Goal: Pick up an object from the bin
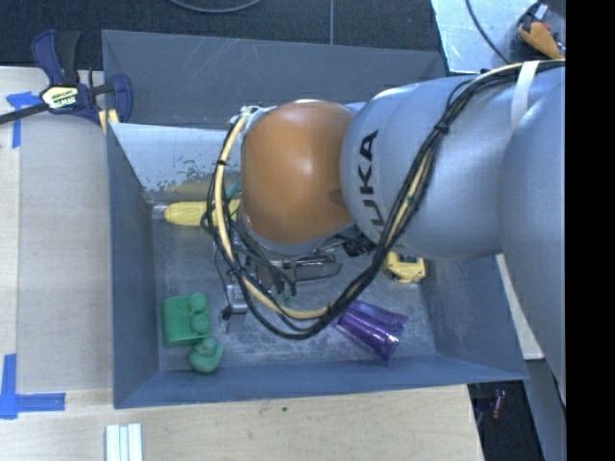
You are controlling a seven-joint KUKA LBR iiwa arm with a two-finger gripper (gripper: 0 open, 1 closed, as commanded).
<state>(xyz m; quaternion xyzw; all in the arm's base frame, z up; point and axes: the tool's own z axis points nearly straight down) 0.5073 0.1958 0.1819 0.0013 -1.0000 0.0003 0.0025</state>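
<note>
In bin, beside end effector (233,302): green block (184,319).

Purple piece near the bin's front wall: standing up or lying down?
Lying down. The purple piece stretches lengthwise across the floor of the bin, its long side flat on it, close to the front wall.
</note>
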